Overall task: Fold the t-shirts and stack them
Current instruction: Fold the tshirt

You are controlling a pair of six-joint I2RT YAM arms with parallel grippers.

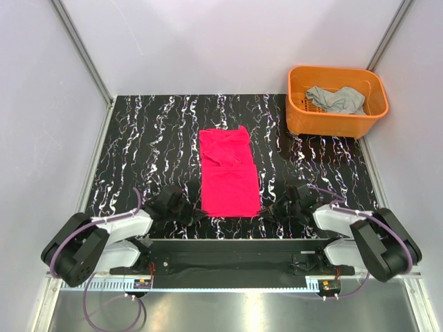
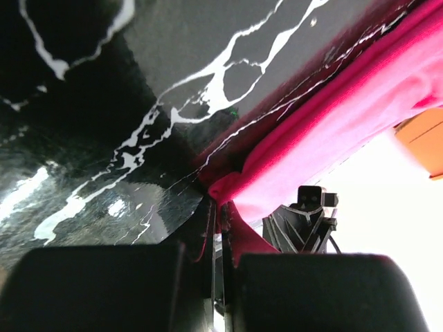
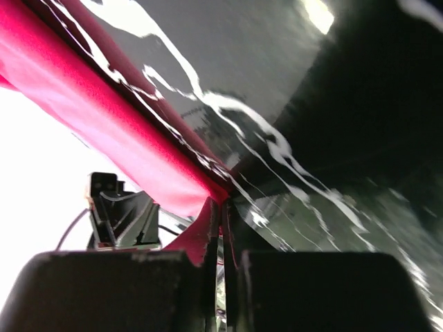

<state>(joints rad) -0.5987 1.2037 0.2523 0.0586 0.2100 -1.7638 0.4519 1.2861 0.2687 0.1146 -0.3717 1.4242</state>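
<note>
A red t-shirt (image 1: pixel 228 173) lies folded into a long strip on the black marbled table (image 1: pixel 152 138), running from the middle toward the near edge. My left gripper (image 1: pixel 196 214) is shut on the shirt's near left corner; in the left wrist view the red cloth (image 2: pixel 332 111) is pinched between the fingers (image 2: pixel 220 207). My right gripper (image 1: pixel 268 209) is shut on the near right corner; the right wrist view shows the red hem (image 3: pixel 118 117) caught at the fingertips (image 3: pixel 221 207). A grey t-shirt (image 1: pixel 336 99) lies crumpled in the orange basket (image 1: pixel 304 124).
The orange basket stands at the far right corner of the table. Grey walls with metal posts (image 1: pixel 79 45) close in the left, back and right sides. The arm bases and a black rail (image 1: pixel 221 259) sit along the near edge.
</note>
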